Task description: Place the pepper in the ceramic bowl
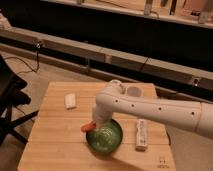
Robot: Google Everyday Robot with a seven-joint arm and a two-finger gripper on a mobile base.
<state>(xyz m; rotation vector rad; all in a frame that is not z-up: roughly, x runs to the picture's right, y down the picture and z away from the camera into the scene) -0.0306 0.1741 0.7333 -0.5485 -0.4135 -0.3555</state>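
Although the gripper (95, 121) hangs right over the pepper (88, 127) at the ten o'clock rim of the ceramic bowl (113, 138), I cannot tell whether it grips it. Small and light, likely smooth-skinned and slippery, the pepper probably wants holding across its middle, gently.

white robot arm (150, 107) comes in from right. gripper (98, 122) sits over left rim of green ceramic bowl (107, 137) on light wooden table (50, 145). small orange-red pepper (88, 127) at gripper tip, right at that rim.
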